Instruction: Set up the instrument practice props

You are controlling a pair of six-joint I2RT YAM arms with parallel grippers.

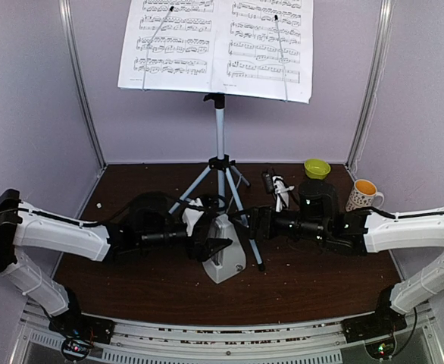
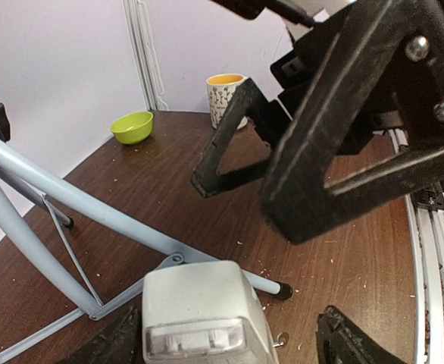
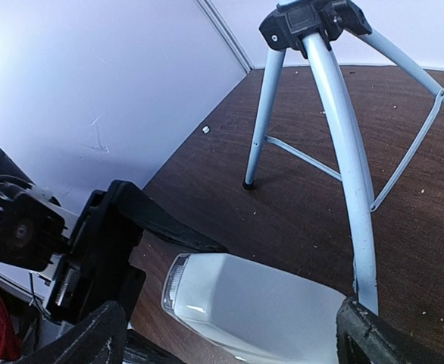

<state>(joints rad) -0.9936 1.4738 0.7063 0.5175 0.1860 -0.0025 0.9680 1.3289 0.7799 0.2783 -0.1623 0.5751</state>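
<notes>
First, left arm [image 1: 55,235]: lay low over the table [image 1: 313,273], stretched in from the left edge toward the middle.
Left gripper [image 2: 229,334]: released; its fingers stood wide on either side of the metronome, bare table showed between one finger and the metronome's side, and it grasped nothing.
Left page [image 1: 173,42]: printed sheet music, resting on the stand's desk high above the table, edge to edge with the other page.
Stand [image 1: 220,129]: upright at the middle of the table, a pale blue pole on three spread legs; the desk itself was hidden behind the pages.
Metronome [image 1: 223,262]: small, white and tapered, standing on the table at the foot of the stand, just beside the tripod's near right leg, between the two grippers.
Right page [image 1: 267,45]: printed sheet music, on the desk's right half, its lower corner hanging a little lower than the left page's.
Right gripper [image 3: 233,322]: released; its fingers were spread as wide as they go, facing the metronome from the right, with nothing clamped.
Right arm [image 1: 411,227]: low over the table, stretched in from the right edge.
Bowl [image 1: 317,167]: yellow-green, at the back right of the table, well apart from the metronome.
Mug [image 1: 364,195]: white with an orange inside, upright, near the bowl and to its right.
</notes>
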